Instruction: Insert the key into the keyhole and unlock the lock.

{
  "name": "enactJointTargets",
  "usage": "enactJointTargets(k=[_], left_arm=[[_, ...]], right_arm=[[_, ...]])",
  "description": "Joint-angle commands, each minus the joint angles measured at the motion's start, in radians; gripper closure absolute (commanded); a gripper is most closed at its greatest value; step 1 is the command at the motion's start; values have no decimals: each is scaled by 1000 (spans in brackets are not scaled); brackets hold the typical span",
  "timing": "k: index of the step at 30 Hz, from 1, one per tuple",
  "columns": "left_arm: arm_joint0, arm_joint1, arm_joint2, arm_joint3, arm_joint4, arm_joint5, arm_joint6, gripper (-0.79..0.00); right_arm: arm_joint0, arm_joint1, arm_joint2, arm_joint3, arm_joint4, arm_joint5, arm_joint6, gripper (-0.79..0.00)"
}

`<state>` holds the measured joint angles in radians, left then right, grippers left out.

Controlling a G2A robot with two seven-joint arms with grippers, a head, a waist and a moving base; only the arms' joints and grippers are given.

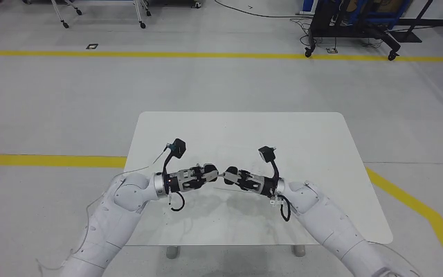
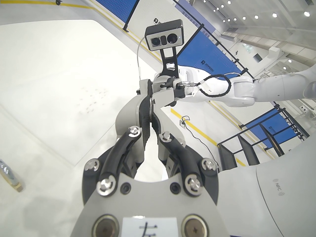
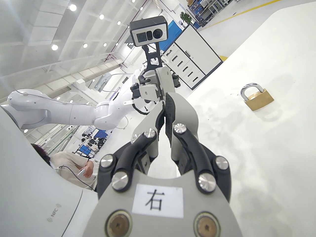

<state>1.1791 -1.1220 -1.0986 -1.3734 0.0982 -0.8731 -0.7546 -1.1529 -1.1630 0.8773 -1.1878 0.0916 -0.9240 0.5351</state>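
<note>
Left pincer (image 2: 149, 97) pinches the key (image 2: 151, 104), right pincer (image 3: 165, 99) (narrowed shut) facing it; lock (image 3: 258, 97) lies apart.

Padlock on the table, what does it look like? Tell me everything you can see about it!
The padlock has a chunky gold body that looks like brass and a shiny silver shackle curved over one end. The shackle looks pushed shut. It lies on the white table by itself, touching nothing but the tabletop. Its keyhole cannot be seen.
</note>
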Motion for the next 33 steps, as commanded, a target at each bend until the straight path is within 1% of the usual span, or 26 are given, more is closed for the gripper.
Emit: enactJointTargets(k=[1,2,3,6,10,13,18,20,22,25,27,29,31,32,33], left_arm=[[-2,2,1,0,3,-7,-1,-231],[-4,3,0,1,9,-5,1,-708],[-4,4,-2,0,16,-1,6,-785],[1,5,-12,-1,29,21,46,-785],[20,10,-56,2,83,61,138,-785],[52,18,-104,-14,160,92,212,-785],[147,33,-186,-104,352,159,346,-785],[185,39,-211,-150,444,194,368,-785],[219,44,-224,-195,544,230,374,-785],[252,49,-226,-244,671,289,363,-785],[262,49,-212,-265,743,336,347,-785],[255,47,-190,-266,788,371,331,-742],[234,42,-160,-249,820,403,322,-702],[220,39,-141,-234,830,410,316,-631],[203,35,-124,-217,836,415,312,-597]], right_arm=[[-2,0,0,-3,3,2,5,0],[-4,0,0,-5,8,1,6,0],[-7,0,0,-6,16,-3,6,0],[-14,2,10,-10,41,-23,5,0],[-32,12,49,-19,47,-59,-8,0],[-62,26,105,-33,38,-88,-40,0],[-141,50,220,-111,-18,-88,-120,0],[-178,56,258,-141,-35,-88,-156,0],[-189,57,265,-151,-30,-88,-165,0],[-189,57,265,-151,-30,-88,-165,0],[-189,57,265,-151,-30,-88,-165,0],[-189,57,265,-151,-30,-88,-165,0],[-189,57,265,-151,-30,-88,-165,0],[-189,57,265,-151,-30,-88,-165,0],[-189,57,265,-151,-30,-88,-165,0]])
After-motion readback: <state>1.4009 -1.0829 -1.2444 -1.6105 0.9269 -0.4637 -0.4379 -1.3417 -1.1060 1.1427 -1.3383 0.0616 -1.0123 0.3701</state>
